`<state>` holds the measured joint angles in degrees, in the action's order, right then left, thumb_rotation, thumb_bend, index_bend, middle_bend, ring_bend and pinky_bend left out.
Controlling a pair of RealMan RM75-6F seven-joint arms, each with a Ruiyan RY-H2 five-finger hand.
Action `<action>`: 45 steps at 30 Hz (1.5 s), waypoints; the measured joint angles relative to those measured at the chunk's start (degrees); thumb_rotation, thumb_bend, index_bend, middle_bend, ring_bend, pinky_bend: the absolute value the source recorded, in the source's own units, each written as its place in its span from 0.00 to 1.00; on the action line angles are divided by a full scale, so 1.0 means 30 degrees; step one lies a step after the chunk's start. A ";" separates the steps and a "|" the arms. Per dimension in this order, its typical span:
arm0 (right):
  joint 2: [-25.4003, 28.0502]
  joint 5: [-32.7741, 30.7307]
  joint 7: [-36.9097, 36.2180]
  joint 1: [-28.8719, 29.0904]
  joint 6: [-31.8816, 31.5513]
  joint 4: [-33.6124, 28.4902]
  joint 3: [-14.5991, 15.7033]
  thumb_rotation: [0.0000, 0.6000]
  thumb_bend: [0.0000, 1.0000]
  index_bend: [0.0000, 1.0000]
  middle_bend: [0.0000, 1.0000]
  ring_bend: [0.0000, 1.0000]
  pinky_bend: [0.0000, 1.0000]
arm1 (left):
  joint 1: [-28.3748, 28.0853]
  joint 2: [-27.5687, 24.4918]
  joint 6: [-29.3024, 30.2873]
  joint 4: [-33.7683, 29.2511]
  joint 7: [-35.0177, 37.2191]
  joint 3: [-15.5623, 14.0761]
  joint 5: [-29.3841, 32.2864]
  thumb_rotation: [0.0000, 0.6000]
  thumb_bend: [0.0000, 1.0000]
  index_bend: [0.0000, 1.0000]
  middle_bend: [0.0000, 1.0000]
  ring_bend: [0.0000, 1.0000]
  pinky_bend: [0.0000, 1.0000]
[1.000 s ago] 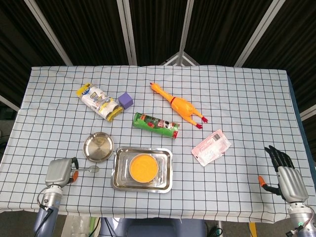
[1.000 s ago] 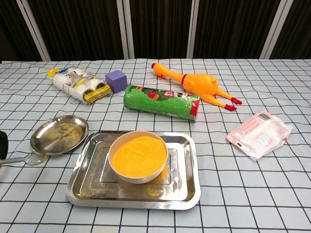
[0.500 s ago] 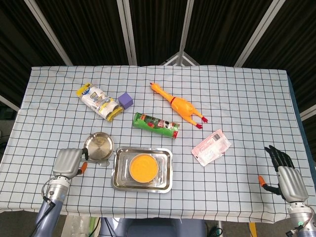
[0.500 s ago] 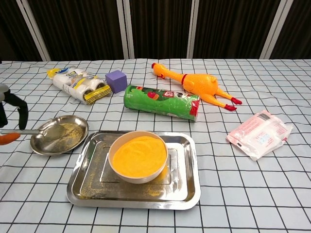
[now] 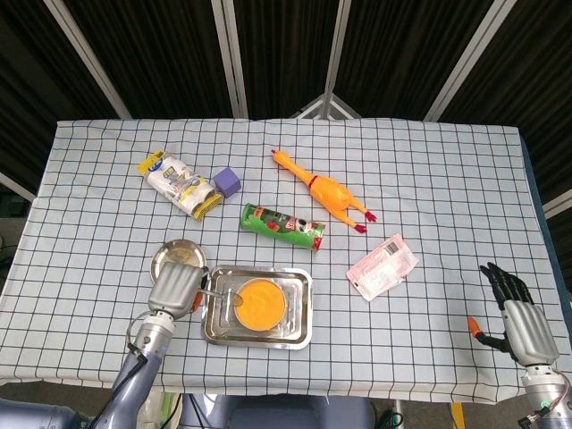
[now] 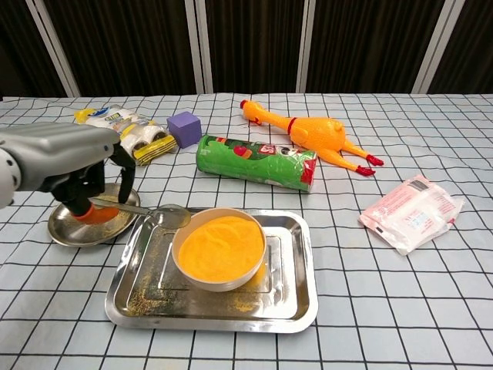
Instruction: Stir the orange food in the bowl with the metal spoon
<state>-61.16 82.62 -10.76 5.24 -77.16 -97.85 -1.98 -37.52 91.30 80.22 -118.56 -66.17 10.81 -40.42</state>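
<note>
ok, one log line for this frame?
phase: approach | left hand: holds metal spoon, tip at bowl rim | right hand: idle, open | orange food: unstirred

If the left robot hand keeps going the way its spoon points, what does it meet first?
Probably the near-left rim of the bowl of orange food: the spoon held by the left robot hand sits at that rim; depth is unclear.

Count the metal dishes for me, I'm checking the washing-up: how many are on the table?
2. A small round plate sits near the left hand, partly hidden behind it; a rectangular tray lies at the front centre, under the bowl.
</note>
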 measured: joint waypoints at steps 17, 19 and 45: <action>0.0091 -0.0093 -0.0335 0.0070 0.0234 0.0034 -0.0008 1.00 0.40 0.00 0.00 0.00 0.00 | -0.2680 0.3151 0.1215 0.1488 -0.1588 0.0807 0.2860 1.00 0.56 0.51 1.00 1.00 1.00; 0.0097 -0.0088 -0.0331 0.0067 0.0236 0.0023 0.0000 1.00 0.41 0.00 0.00 0.00 0.00 | -0.2813 0.3341 0.1301 0.1660 -0.1536 0.0790 0.3040 1.00 0.56 0.50 1.00 1.00 1.00; 0.0092 -0.0006 -0.0152 0.0039 0.0161 -0.0066 0.0045 1.00 0.40 0.00 0.00 0.00 0.00 | -0.2503 0.0671 0.1807 -0.0206 0.0652 -0.0156 0.1475 1.00 0.38 0.50 1.00 1.00 1.00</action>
<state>-60.88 82.60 -11.21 5.36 -76.67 -98.04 -1.84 -45.03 93.31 85.64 -119.17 -64.21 10.34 -36.00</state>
